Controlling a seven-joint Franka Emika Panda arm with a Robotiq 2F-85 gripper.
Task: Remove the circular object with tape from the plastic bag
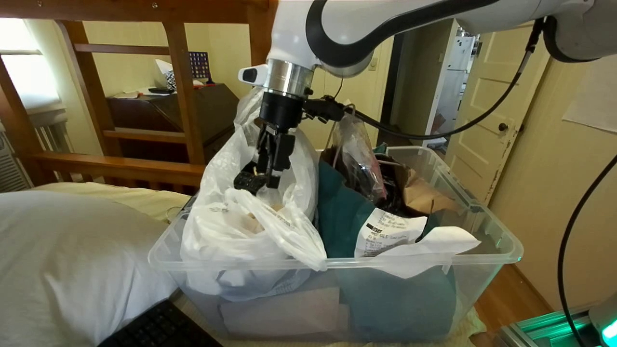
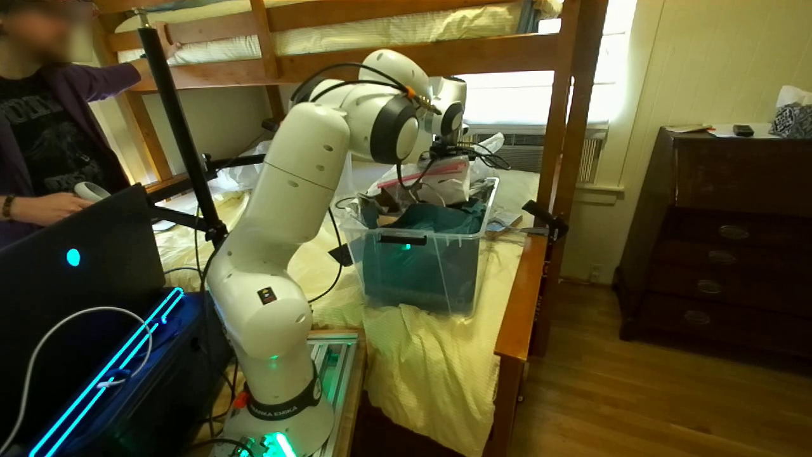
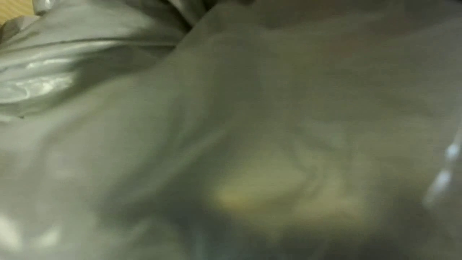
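Half framed by white film, points down with dark fingers [image 1: 284, 149] between the raised rear film and the lower front folds of the plastic bag [image 1: 217, 231]. Cannot tell whether apart, together or clamped; in an exterior view, shows a dark blocky piece [image 1: 248, 180] at the fingertips, either part of the fingers or something held. In the wrist view, shows film close up and blurred, with a yellowish patch [image 3: 281, 195] dim in it. Cannot make out the circular object with tape.

Below and forward of the fingers, has the near rim of the clear bin [image 1: 499, 259], with a twisted fold of the plastic bag lying over it. To the pillow [image 1: 82, 250] side of the fingers, has bag wall, bin edge, then open air. To the door [image 1: 487, 77] side, has tighter room: teal material [image 1: 342, 207] and the smaller clear bag [image 1: 354, 149] near, level with the fingers, then brown paper [image 1: 426, 193] lower. Behind the fingers, beyond the film, has the wooden ladder [image 1: 181, 91] well apart. Hangs from the white arm [image 1: 356, 19] above.
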